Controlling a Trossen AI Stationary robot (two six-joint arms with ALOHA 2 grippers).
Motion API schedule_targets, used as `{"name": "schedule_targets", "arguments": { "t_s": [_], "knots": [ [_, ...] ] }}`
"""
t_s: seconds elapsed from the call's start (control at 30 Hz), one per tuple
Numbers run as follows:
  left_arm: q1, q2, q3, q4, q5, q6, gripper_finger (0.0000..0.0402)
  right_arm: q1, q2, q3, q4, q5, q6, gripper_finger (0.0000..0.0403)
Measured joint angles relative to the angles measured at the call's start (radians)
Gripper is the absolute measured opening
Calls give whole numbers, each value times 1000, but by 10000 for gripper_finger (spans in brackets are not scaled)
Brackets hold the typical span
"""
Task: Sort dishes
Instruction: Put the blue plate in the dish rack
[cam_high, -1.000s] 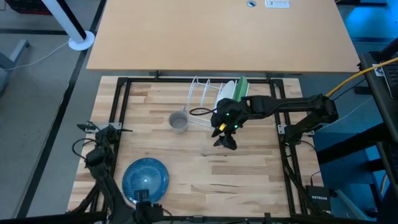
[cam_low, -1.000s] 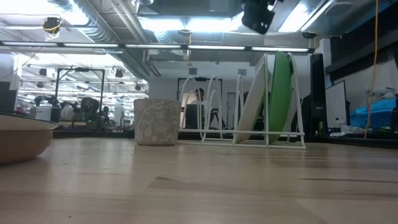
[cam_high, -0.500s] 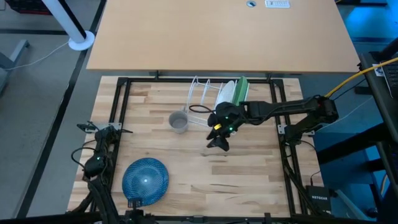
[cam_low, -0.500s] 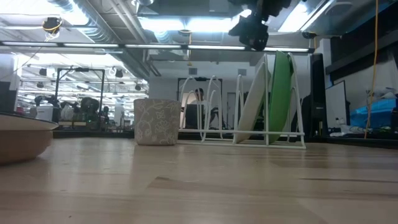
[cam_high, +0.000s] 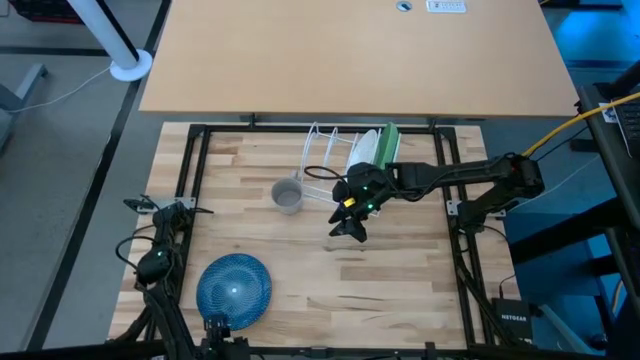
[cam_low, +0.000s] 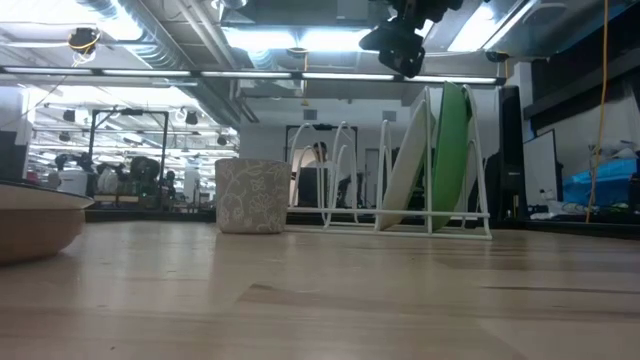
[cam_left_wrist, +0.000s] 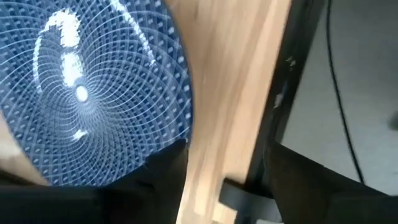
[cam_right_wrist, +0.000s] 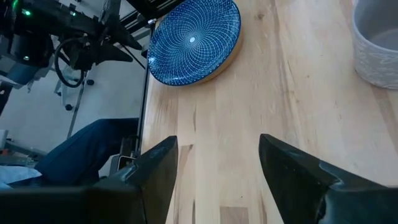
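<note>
The dark blue plate (cam_high: 234, 288) lies flat near the table's near-left corner and also shows in the left wrist view (cam_left_wrist: 93, 81) and the right wrist view (cam_right_wrist: 193, 40). The green plate (cam_high: 389, 142) and the white plate (cam_high: 367, 148) stand on edge in the white wire rack (cam_low: 440, 225). No brown-orange plate is in view. My right gripper (cam_high: 345, 226) hangs open above mid-table, in front of the rack. My left gripper (cam_left_wrist: 225, 155) is open at the blue plate's near rim. My left gripper has one finger (cam_left_wrist: 158, 177) right at the blue plate's near rim (cam_left_wrist: 177, 134). I cannot tell whether it touches the plate. The plate lies flat on the table.
A small grey cup (cam_high: 288, 196) stands left of the rack, also seen in the low view (cam_low: 251, 195). A black frame (cam_high: 190, 170) borders the table. Bare wood (cam_high: 380, 280) spreads between the blue plate and the rack.
My right gripper has moved toward the table's left and come down a little, staying open. My left gripper has come down a little at the blue plate's near rim. The plates have stayed where they were.
</note>
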Motion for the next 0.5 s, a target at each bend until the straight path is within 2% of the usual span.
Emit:
{"name": "schedule_targets", "arguments": {
  "t_s": [0.5],
  "knots": [
    [19, -2, -183, 11, -4, -39, 208, 0, 0, 0, 11, 28, -8, 227]
  ]
}}
